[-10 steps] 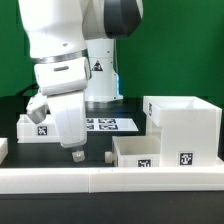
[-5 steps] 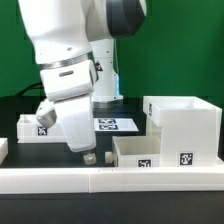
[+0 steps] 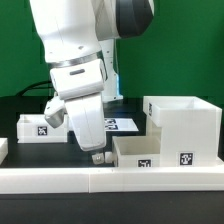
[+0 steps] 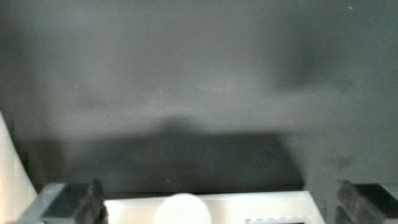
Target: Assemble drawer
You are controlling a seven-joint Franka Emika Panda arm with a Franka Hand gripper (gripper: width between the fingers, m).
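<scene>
Three white pieces of the drawer sit on the black table (image 3: 40, 152): the large box-like housing (image 3: 185, 122) stands upright at the exterior view's right, one small open-top tray (image 3: 135, 152) sticks out of its left side near the white rim (image 3: 60, 180), and a second small tray (image 3: 32, 124) rests well apart at the exterior view's left. Each piece shows a black-and-white square tag facing the camera. The Panda arm reaches down between the two trays, its gripper (image 3: 98, 156) low over the table and just beside the left end of the nearer tray; whether it touches that tray cannot be told from this angle. Seen from the wrist, the two dark fingers (image 4: 71, 205) stand far apart at opposite sides of the picture, so the pincer is spread wide and has hold of nothing. A pale, blurred shape (image 4: 178, 208) lies low between the fingers in the wrist view, with dark table surface filling the rest; which piece it belongs to is not clear. Behind the arm, the marker board (image 3: 118, 124) lies flat on the table, partly hidden by the gripper's body, and a green backdrop (image 3: 180, 50) closes the scene.
</scene>
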